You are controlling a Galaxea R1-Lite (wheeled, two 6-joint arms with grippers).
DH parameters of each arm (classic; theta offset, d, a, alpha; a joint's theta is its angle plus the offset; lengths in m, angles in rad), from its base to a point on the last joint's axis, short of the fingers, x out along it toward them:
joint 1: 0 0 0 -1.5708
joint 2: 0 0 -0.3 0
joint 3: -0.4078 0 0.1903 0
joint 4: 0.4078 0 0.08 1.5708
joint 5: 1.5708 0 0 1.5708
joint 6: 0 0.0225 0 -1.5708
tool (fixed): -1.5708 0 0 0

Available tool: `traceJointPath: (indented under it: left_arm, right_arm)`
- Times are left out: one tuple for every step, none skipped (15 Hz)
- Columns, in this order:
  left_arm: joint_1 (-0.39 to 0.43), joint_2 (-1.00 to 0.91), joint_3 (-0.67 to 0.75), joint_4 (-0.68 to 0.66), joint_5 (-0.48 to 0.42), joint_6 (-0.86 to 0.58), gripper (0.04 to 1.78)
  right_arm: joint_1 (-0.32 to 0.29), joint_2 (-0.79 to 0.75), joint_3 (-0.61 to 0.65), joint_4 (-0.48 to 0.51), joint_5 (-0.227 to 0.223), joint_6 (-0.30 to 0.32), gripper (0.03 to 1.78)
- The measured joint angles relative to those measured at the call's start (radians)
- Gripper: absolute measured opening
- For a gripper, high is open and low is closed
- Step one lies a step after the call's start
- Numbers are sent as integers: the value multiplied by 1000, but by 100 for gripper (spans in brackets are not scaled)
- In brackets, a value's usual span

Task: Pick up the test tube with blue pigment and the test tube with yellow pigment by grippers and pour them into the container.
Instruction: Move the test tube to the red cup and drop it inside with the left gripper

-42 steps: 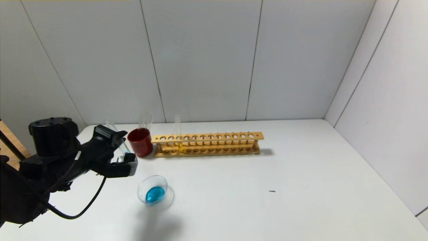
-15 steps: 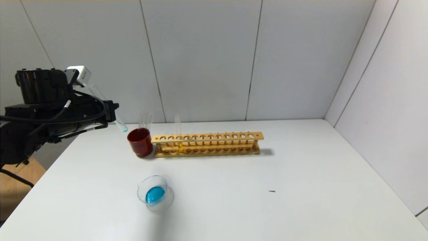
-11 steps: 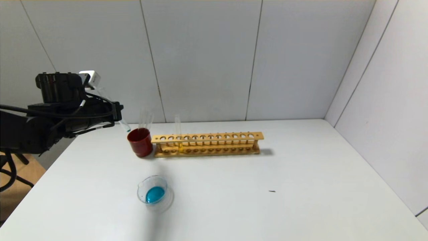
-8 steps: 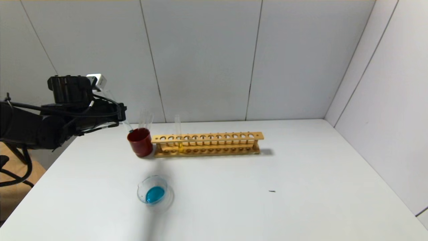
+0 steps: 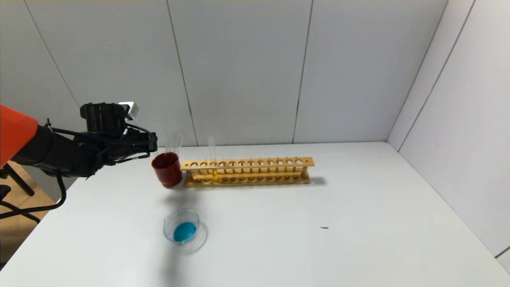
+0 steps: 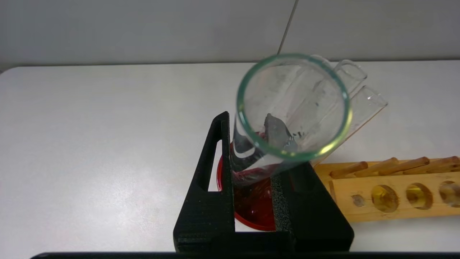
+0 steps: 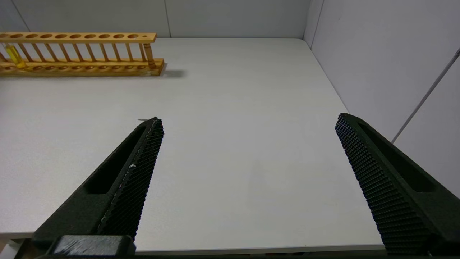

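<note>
The left pincer (image 5: pixel 153 148) hangs above the dark red cup (image 5: pixel 167 169) at the far left of the white surface (image 5: pixel 279 223), its fingers (image 6: pixel 212 180) pinching the blue tube (image 6: pixel 287 118). In the left wrist view the tube's open mouth faces the camera, its lower part runs down between the fingers into the cup's mouth, and a dark patch sits inside the glass; the tip is hidden, so I cannot tell whether it touches the cup's floor. In the head view the tube is largely hidden behind the pincer. Three colourless tubes (image 6: pixel 359 90) lean out of the same cup on the rack's side, just beside the held tube. The wooden rack (image 5: pixel 247 171) stands right against the cup and stretches away toward the right. The yellow tube (image 5: pixel 212 157) stands upright in a hole near the rack's cup end, yellow liquid at its bottom; the right wrist view catches it at the rack's far end (image 7: pixel 14 55). The beaker (image 5: pixel 182 227) sits nearer the robot than the cup, well apart from the rack, with a blue pool on its floor. A tiny dark speck (image 5: pixel 324 228) lies on the surface toward the right. The right pincer (image 7: pixel 248 151) is out of the head view; its own camera shows its fingers (image 7: pixel 136 169) spread wide and holding nothing, over the near right part of the surface, well apart from the rack.
</note>
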Motion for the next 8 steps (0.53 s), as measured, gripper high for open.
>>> traceJointPath:
  left_arm:
    - [0,14,-8,-6,0,0,33]
    - [0,25,-13,-10,0,0,33]
    - [0,35,-15,-11,0,0,33]
    - [0,43,-16,-12,0,0,33]
    - [0,49,-18,-13,0,1,33]
    - [0,56,-20,-16,0,1,33]
    - [0,64,-22,-23,0,0,33]
    - [0,72,-24,-32,0,-1,33]
  right_arm:
    - [0,0,0,0,0,0,175]
    - [0,0,0,0,0,0,175]
    - [0,0,0,0,0,0,175]
    - [0,0,0,0,0,0,175]
    - [0,0,0,0,0,0,175]
    - [0,0,0,0,0,0,175]
    - [0,0,0,0,0,0,175]
    - [0,0,0,0,0,0,175]
